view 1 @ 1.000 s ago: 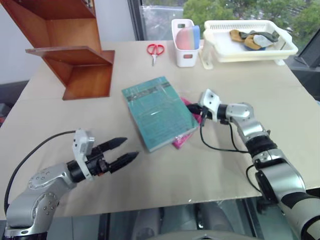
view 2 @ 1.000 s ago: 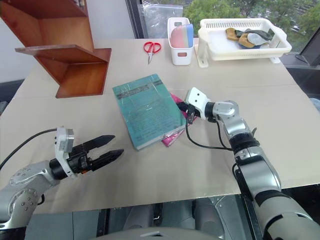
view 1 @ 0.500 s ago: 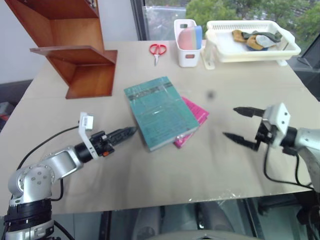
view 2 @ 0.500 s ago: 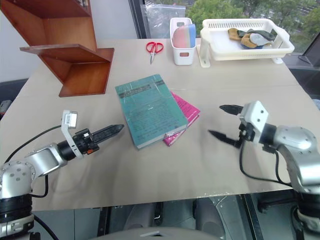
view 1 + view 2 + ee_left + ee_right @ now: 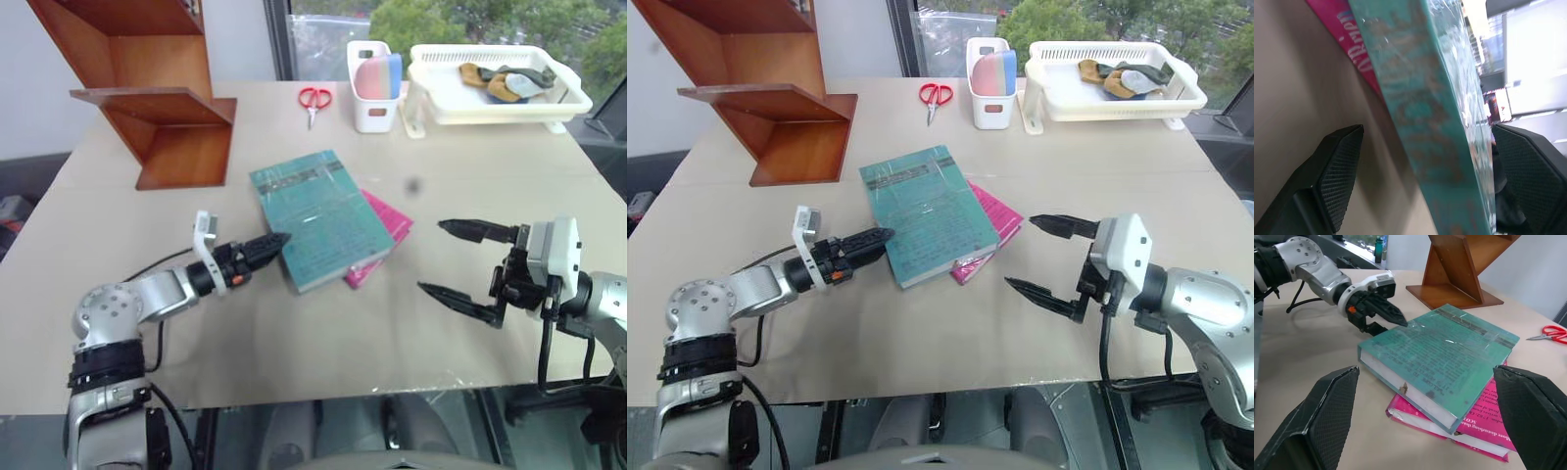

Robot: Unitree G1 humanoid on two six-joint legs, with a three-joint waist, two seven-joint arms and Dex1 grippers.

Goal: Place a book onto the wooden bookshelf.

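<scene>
A beige table (image 5: 294,343) by a window (image 5: 323,20). The teal book (image 5: 318,217) lies mid-frame on a pink book (image 5: 387,223); the left gripper (image 5: 266,245) straddles its edge, wide open. The right gripper (image 5: 453,260) is open, empty. Wooden bookshelf (image 5: 147,88) upper left.

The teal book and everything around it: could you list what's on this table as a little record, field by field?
teal book: flat on the table, resting on a pink book
left gripper: open, fingers either side of the teal book's edge
right gripper: open, apart from the books
wooden bookshelf: far left on the table
far edge: red scissors, white bin, white basket
</scene>
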